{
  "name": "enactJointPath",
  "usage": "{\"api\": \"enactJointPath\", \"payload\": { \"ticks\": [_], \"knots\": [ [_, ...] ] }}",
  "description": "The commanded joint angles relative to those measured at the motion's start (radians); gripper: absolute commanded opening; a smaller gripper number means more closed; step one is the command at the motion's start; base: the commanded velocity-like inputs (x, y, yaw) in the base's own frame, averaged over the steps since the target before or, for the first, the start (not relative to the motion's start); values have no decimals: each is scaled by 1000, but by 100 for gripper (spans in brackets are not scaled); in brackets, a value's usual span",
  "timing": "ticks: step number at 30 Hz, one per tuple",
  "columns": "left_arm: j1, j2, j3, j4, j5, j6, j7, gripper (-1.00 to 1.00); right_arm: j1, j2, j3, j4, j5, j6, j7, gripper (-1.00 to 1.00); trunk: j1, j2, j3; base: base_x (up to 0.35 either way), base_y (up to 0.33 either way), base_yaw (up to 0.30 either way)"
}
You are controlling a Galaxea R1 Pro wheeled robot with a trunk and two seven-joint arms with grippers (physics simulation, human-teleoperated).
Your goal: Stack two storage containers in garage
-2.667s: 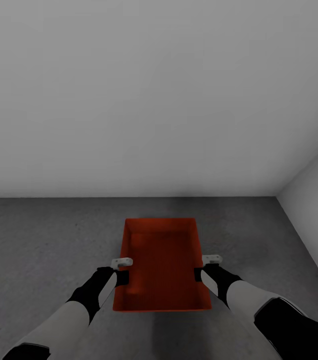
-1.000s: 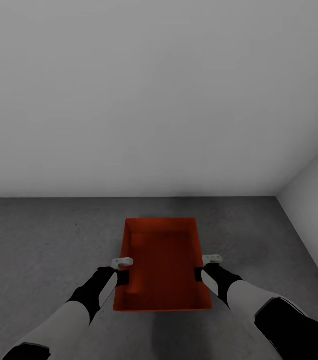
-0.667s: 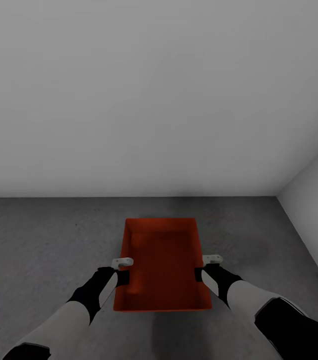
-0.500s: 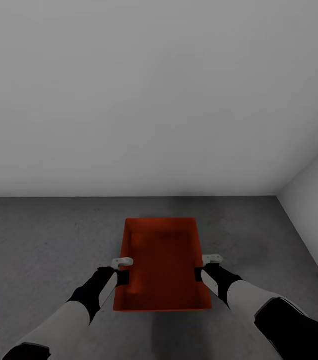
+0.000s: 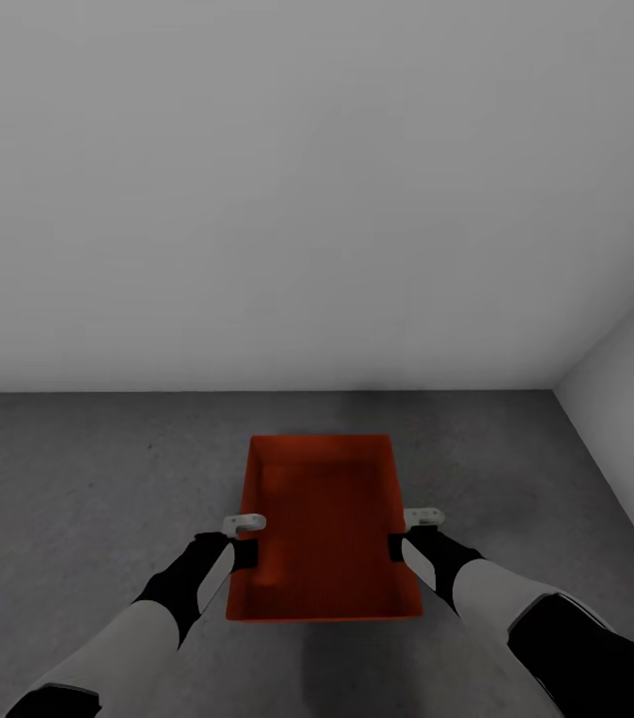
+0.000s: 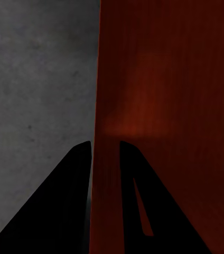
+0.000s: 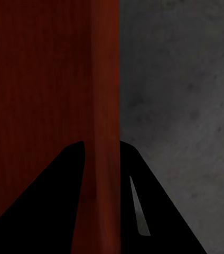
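Head view first: a red-orange storage container (image 5: 323, 529) is held between both arms, out in front of the robot, over the dark grey concrete floor (image 5: 78, 499) of the garage. The left claw (image 5: 245, 551) is clamped on the container's left wall, the right claw (image 5: 397, 546) on its right wall, each about halfway along the side. The container is seen open-topped and level, its long axis running from near to far. A plain pale grey wall (image 5: 307, 199) is seen beyond it, with a second wall (image 5: 631, 389) meeting it in a corner at the far right. Whether the container's base touches the floor cannot be told. Over in the left wrist view, the two dark fingers (image 6: 64, 206) are closed narrowly on the thin red wall (image 6: 94, 159), one inside and one outside, with the container's inside (image 6: 170, 79) beyond. In the right wrist view, the same pinch is shown: the fingers (image 7: 54, 206) straddle the red wall (image 7: 104, 132), with speckled concrete (image 7: 180, 106) alongside.
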Motion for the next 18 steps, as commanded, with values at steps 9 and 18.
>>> {"api": "enactJointPath", "payload": {
  "ticks": [9,18],
  "knots": [
    [0,2,21,0,-15,10,53,-100,-1,-5,-27,-4,31,4,-11,-100,4,-7,-4,0,0,0],
    [0,2,21,0,-15,10,53,-100,-1,-5,-27,-4,31,4,-11,-100,38,-70,-32,0,0,0]
  ]
}}
